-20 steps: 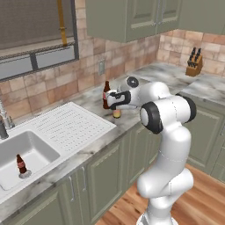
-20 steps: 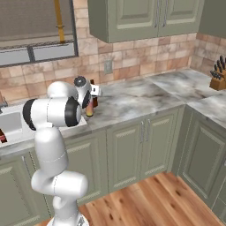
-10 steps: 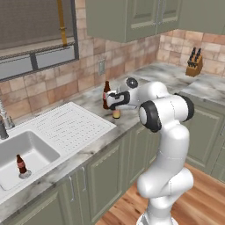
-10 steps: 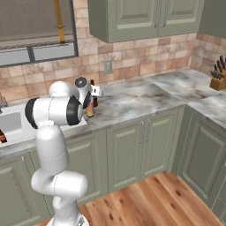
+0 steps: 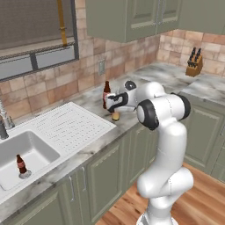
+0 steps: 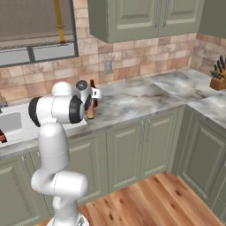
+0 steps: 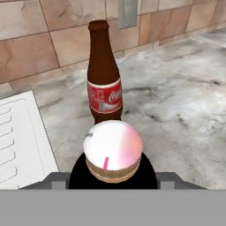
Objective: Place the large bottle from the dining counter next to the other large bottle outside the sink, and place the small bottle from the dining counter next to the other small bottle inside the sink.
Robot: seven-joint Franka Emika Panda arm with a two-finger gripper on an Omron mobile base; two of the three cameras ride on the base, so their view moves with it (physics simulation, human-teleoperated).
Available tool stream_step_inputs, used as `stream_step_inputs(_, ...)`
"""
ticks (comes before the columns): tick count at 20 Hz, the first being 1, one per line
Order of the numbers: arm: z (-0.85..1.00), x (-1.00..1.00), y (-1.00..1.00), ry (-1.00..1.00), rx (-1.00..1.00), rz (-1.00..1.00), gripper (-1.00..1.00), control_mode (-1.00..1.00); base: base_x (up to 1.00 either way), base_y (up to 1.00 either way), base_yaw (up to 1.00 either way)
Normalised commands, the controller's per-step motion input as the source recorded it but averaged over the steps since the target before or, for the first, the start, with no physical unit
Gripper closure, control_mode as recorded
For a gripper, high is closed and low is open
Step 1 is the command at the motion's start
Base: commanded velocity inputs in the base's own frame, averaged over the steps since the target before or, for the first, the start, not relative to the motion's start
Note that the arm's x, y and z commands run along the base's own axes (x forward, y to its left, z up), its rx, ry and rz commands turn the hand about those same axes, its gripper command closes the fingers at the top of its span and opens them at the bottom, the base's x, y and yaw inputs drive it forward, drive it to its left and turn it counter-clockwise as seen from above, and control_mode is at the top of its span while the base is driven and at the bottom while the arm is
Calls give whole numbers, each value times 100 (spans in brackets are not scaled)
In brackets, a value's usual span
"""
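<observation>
Where counter meets sink [image 5: 30, 151] — two large bottles [image 7: 104, 75], one small bottle [image 5: 20, 164]

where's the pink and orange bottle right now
The large bottle is held just above the marbled counter in the end effector, right in front of the other large bottle, just right of the sink's drainboard in the left base view.

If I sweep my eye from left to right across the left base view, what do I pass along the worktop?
Chrome tap → small bottle in the sink → ribbed drainboard → large brown bottle → gripper → knife block.
</observation>
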Motion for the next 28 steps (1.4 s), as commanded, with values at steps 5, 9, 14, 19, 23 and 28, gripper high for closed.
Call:
stream_step_inputs(5, -16, 0, 0, 0, 0, 2, 100, -100, 0, 0, 0)
stream_step_inputs(9, -20, 0, 0, 0, 0, 1, 100, -100, 0, 0, 0)
stream_step_inputs(14, -20, 0, 0, 0, 0, 1, 100, -100, 0, 0, 0)
stream_step_inputs(19, -21, 0, 5, 0, 0, 1, -100, -100, 0, 0, 0)
stream_step_inputs(23, -7, -26, 3, -4, -1, 0, -100, -100, 0, 0, 0)
stream_step_inputs(28, 0, -47, 0, -9, -6, 0, -100, -100, 0, 0, 0)
